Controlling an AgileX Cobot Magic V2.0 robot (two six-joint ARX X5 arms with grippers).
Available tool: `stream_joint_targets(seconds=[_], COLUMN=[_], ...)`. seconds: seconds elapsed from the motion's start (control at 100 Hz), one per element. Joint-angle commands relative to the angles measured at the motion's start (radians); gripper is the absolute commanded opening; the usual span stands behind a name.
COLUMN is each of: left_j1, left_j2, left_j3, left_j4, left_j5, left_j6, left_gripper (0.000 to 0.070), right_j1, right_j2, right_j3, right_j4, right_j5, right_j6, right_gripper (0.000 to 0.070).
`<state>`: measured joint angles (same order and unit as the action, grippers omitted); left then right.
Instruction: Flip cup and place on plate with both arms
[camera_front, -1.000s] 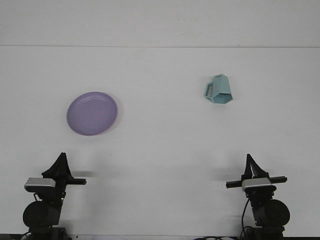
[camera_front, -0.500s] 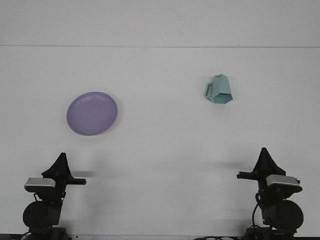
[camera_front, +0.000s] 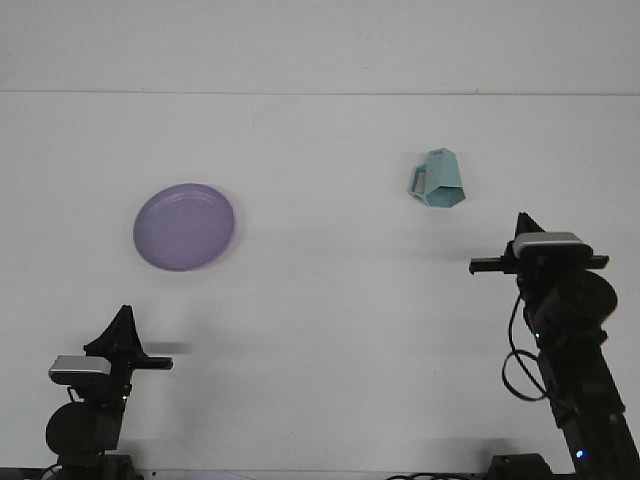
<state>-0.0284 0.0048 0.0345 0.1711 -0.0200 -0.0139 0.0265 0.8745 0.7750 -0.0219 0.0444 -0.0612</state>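
Right jaws (camera_front: 522, 222) near — below-right of — teal cup (camera_front: 438, 180) on its side, apart

Table (camera_front: 330, 300): bears the plate and the cup; both arms stand at its near edge.
Plate (camera_front: 184, 227): left half, mid-depth, lying flat, well apart from the cup.
Cup (camera_front: 438, 179): right half, farther back than the plate, on its side, mouth toward the near edge, handle on its left side.
Left arm (camera_front: 88, 410): near-left corner, in front of the plate and well apart from it.
Left gripper (camera_front: 122, 330): atop the left arm, nearer than the plate.
Right arm (camera_front: 575, 370): right edge, reaching up from the near-right corner.
Right gripper (camera_front: 524, 226): right of the cup and a little nearer, apart from it.
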Motion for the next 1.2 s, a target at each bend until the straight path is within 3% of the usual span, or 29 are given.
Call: stream_joint_targets(seconds=[0.0,0.08,0.17,0.57,0.86,1.19], left_j1=[0.001,0.001,0.001,0.001,0.001,0.001], left_j2=[-0.002,-0.002,-0.002,-0.002,-0.002,-0.002], left_j3=[-0.02,-0.02,-0.02,-0.02,-0.02,-0.02], left_j4=[0.009,0.009,0.009,0.009,0.009,0.008], left_j5=[0.0,0.0,0.0,0.0,0.0,0.0], left_j6=[-0.001,-0.001,-0.001,0.002,0.002,0.002], left_gripper=[0.0013,0.0013,0.0013,0.0013,0.0013,0.0013], right_j1=[0.0,0.0,0.0,-0.009,-0.06,-0.076], right_j2=[0.078,0.165,0.261,0.682,0.911,1.07], right_j3=[0.012,0.012,0.012,0.012,0.017,0.211], right_j4=[0.045,0.105,0.184,0.592,0.88,0.763], right_j5=[-0.003,-0.003,-0.008,-0.024,-0.105,-0.153], right_j6=[-0.08,-0.106,-0.13,-0.233,-0.28,-0.312], right_gripper=[0.0238,0.0417,0.0511,0.0512,0.0512,0.0512])
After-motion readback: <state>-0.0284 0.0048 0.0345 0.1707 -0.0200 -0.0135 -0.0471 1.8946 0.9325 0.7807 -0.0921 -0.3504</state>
